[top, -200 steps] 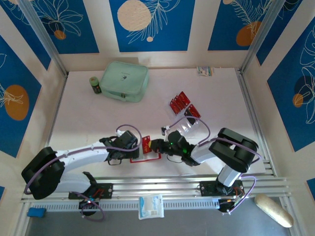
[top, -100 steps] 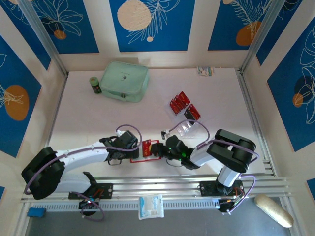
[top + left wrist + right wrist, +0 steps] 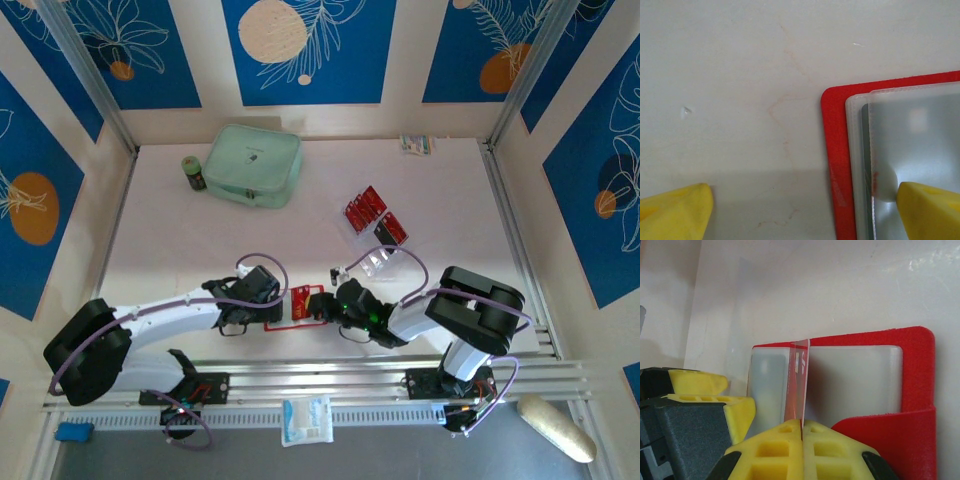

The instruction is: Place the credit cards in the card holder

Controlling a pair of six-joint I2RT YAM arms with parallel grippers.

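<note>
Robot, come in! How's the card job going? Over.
Right gripper shut on credit card, edge-on above open card holder. Left gripper open, straddling holder's corner, one finger close beside card. More cards lie farther back.

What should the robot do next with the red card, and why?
Probably slide the card down into a clear pocket: the right fingers pinch it upright over the open card holder, and the left fingers are spread wide at its corner.
</note>
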